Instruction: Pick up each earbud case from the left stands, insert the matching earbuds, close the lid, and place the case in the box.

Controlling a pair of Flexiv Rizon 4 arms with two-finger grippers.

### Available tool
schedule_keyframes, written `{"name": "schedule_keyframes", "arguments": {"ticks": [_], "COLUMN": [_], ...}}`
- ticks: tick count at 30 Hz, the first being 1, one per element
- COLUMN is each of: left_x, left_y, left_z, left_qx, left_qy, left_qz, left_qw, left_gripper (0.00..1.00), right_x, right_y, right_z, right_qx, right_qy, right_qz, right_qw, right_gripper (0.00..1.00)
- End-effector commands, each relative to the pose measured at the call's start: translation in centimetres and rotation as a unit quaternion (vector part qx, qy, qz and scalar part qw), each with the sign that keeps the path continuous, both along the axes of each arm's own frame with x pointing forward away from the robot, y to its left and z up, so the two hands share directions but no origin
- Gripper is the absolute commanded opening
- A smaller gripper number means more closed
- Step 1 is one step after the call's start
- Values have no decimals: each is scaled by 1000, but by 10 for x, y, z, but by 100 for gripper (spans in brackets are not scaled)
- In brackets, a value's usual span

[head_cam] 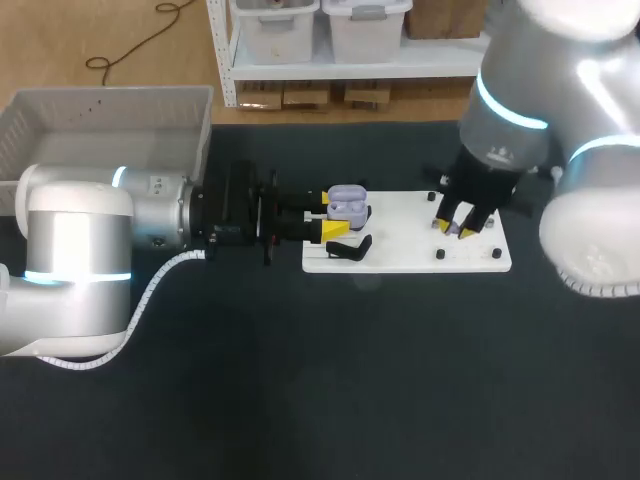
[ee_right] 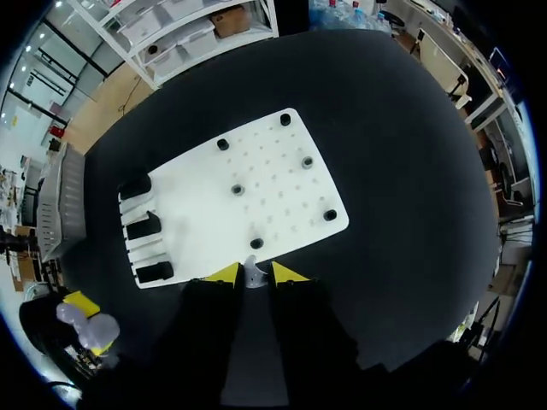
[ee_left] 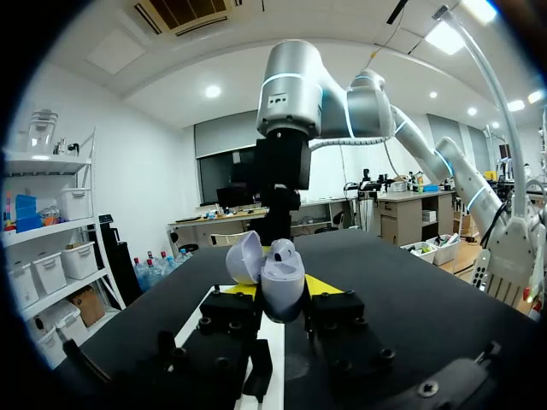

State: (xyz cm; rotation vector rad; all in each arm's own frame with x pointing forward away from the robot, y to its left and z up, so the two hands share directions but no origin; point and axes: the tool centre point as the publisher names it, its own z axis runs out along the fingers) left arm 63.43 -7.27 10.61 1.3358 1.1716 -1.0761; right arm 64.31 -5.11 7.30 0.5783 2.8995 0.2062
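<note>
1. Desk (head_cam: 300, 380): dark surface. It carries one white board (ee_right: 256, 184) lying flat, nearer the far edge than the near edge and a little right of the middle.

2. White board: six pegs, four black and two grey, stand upright on it, counted in the right wrist view. Three black stands (ee_right: 144, 225) sit in a row along its left edge.

3. Box (head_cam: 110, 92): one grey box at the desk's far left corner, well apart from the board.

4. Left end effector (head_cam: 333, 214): the left arm comes in level from the desk's left side. The two yellow tips are clenched on one lavender earbud case (head_cam: 348, 203), one tip on each side of it. The case is off the stands, above the board's left edge, with its lid hinged open.

5. Right end effector (ee_right: 254, 273): it points down over the right half of the board. Its two yellow tips are closed on one small pale earbud (ee_right: 253, 275), which is pinched between them near one peg.

6. Totals: one case, one earbud in grasp, three stands, six pegs, one box.
</note>
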Motion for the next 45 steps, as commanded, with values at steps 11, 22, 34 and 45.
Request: {"name": "schedule_keyframes", "arguments": {"ticks": [11,22,34,45], "left_x": [-1,-1,-1,-1], "left_y": [0,0,0,0], "left_z": [-1,-1,-1,-1], "left_qx": [-1,-1,-1,-1], "left_qy": [-2,-2,-2,-2], "left_qz": [3,3,3,3], "left_qw": [1000,1000,1000,1000], "left_gripper": [0,0,0,0], "right_x": [-23,-40,-45,-45], "right_y": [25,73,98,98], "right_z": [106,133,124,124], "right_qx": [-16,-26,-22,-22], "right_qy": [41,44,61,61], "right_qz": [74,158,201,201], "right_qw": [996,986,978,978], "right_gripper": [0,0,0,0]}}
